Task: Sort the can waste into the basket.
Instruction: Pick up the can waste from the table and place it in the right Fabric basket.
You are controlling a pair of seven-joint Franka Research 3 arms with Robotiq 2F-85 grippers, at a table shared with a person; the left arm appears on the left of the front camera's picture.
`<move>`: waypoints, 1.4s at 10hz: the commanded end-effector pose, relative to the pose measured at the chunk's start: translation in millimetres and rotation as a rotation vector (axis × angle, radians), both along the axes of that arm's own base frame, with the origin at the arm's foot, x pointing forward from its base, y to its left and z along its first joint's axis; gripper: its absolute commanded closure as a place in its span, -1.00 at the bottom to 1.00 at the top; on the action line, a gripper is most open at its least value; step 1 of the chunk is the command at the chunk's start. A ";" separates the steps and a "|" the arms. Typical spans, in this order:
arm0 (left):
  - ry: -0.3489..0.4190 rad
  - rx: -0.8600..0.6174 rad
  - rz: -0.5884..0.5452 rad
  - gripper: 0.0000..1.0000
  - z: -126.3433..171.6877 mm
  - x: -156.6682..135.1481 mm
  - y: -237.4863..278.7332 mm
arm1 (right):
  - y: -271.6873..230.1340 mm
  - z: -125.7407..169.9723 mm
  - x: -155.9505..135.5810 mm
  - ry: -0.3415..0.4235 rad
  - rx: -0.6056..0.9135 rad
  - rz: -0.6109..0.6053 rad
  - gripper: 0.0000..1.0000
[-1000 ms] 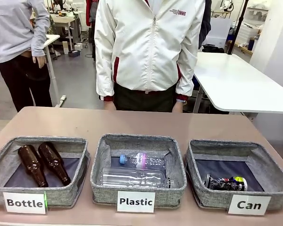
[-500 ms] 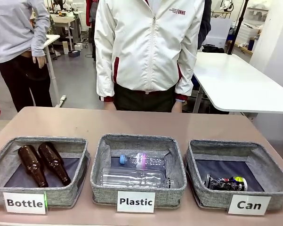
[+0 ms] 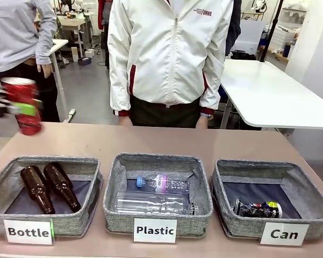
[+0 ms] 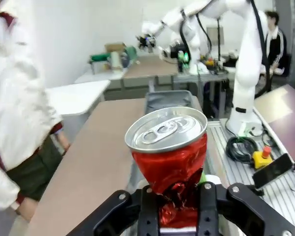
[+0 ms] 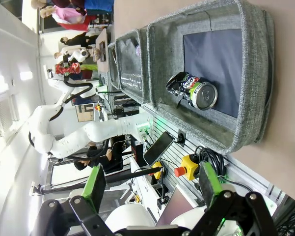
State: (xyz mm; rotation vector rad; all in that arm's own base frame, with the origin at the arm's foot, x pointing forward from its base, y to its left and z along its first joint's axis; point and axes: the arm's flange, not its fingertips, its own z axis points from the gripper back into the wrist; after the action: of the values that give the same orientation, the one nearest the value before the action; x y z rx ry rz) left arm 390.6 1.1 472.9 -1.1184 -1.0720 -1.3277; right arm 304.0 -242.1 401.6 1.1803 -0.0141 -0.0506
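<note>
A crushed red can (image 3: 21, 91) hangs above the table's far left corner, with my left gripper (image 3: 24, 109) shut on it from the picture's left edge. In the left wrist view the red can (image 4: 169, 147) stands upright between the black fingers of the left gripper (image 4: 174, 209). The dark can (image 3: 258, 209) with silver, green and yellow marks lies in the "Can" basket (image 3: 311, 199) at the right. My right gripper (image 5: 152, 189) is open with nothing between its fingers, off the near side of the "Can" basket (image 5: 255, 73), where the dark can (image 5: 192, 90) lies.
The "Bottle" basket (image 3: 91, 185) holds two brown glass bottles (image 3: 48, 187). The "Plastic" basket (image 3: 204, 191) holds two clear bottles (image 3: 153, 201). A person in a white jacket (image 3: 169, 54) stands at the table's far edge. Bare tabletop (image 3: 150, 140) lies behind the baskets.
My left gripper has come into the front view from the left edge, carrying the red can. Baskets, bottles and the dark can have not moved.
</note>
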 end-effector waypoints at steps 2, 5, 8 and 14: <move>0.063 0.035 -0.076 0.46 -2.4 -3.3 -196.3 | -26.6 39.4 -52.8 -0.005 -0.116 -0.065 -1.00; 0.041 0.120 -0.212 0.46 -5.2 27.1 -381.2 | -58.2 59.5 -101.6 -0.060 -0.078 -0.036 -1.00; -0.037 0.203 -0.295 0.46 -39.1 61.6 -540.0 | -82.4 41.8 -120.1 -0.066 -0.035 -0.151 -1.00; -0.058 0.239 -0.300 0.46 -84.4 49.9 -568.2 | -79.3 42.1 -126.8 -0.052 -0.036 -0.150 -1.00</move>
State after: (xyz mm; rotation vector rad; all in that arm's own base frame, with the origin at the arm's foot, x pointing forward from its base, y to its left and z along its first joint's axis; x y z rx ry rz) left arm 451.2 -582.8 383.4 -1.0898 -0.7543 -1.6853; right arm 182.4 -326.3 440.6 1.1565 -0.1687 -0.1458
